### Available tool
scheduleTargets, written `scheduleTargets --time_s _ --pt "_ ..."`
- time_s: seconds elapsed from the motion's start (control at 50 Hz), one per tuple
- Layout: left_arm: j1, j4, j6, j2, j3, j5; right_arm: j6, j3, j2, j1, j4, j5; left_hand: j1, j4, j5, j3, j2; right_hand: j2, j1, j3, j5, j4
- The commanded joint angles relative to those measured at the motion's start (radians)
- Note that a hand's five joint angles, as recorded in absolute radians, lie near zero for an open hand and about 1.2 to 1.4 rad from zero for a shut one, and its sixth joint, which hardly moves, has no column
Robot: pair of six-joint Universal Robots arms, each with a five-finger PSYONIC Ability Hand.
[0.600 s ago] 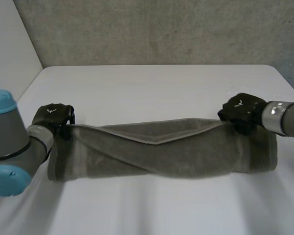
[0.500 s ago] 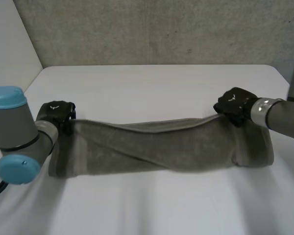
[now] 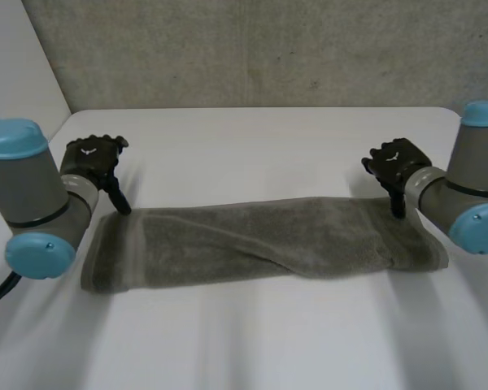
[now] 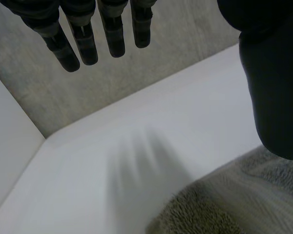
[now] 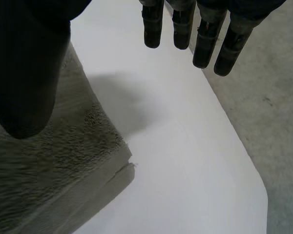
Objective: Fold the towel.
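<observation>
I saw the towel (image 3: 260, 240) lying folded in a long strip on the table (image 3: 252, 138). L hand (image 3: 93, 162) was at its far left corner and R hand (image 3: 394, 166) at its far right corner. Both had fingers straight, spread from thumb, gripping nothing.

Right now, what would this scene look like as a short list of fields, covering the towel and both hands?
towel: grey, folded into a long band, lying flat
table: white, with the towel lying across it from side to side
left hand: open, fingers straight, holding nothing, at the towel's far left corner
right hand: open, fingers straight, holding nothing, at the towel's far right corner
contact: cannot tell whether either hand touches the towel
</observation>
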Motion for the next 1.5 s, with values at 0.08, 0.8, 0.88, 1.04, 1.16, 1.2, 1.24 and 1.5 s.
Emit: scheduleTargets --time_s 0.08,0.8,0.88,1.04,1.16,1.2,1.24,1.5 --pt "-0.002 0.001 0.003 0.174 -0.227 0.006 0.099 0.353 -0.284 -0.024 0.004 -0.03 -0.055 -0.056 -0.188 -0.04 -0.05 -0.072 -0.06 -0.066 -0.057 -0.076" --pt "-0.025 0.132 0.011 0.085 -0.405 0.003 0.078 0.648 -0.319 -0.391 -0.251 -0.137 -0.04 -0.041 -0.173 -0.025 -0.035 1.149 1.161 1.156 1.165 1.145" --pt "-0.032 0.13 0.011 0.098 -0.408 -0.002 0.023 0.642 -0.325 -0.456 -0.234 -0.149 -0.043 -0.044 -0.176 -0.028 -0.038 1.149 1.161 1.156 1.165 1.145" --pt "-0.075 0.121 0.003 0.222 -0.406 0.0 -0.16 0.537 -0.374 -0.575 -0.122 -0.16 -0.052 -0.053 -0.185 -0.037 -0.047 1.149 1.161 1.156 1.165 1.145" --pt "-0.078 0.123 0.002 0.285 -0.383 0.001 -0.004 0.382 -0.458 -0.292 -0.091 -0.175 -0.04 -0.041 -0.173 -0.025 -0.035 1.149 1.161 1.156 1.165 1.145" --pt "-0.078 0.126 0.002 0.305 -0.362 0.003 0.022 0.35 -0.467 -0.203 -0.094 -0.177 -0.04 -0.041 -0.173 -0.025 -0.035 1.149 1.161 1.156 1.165 1.145" --pt "-0.08 0.123 0.002 0.306 -0.35 0.0 0.041 0.314 -0.463 -0.098 -0.096 -0.174 -0.037 -0.038 -0.171 -0.022 -0.033 1.149 1.161 1.156 1.165 1.145" --pt "-0.097 0.124 0.002 0.288 -0.36 -0.002 0.046 0.154 -0.103 0.564 -0.123 -0.131 -0.04 -0.041 -0.173 -0.025 -0.035 1.149 1.161 1.156 1.165 1.145"
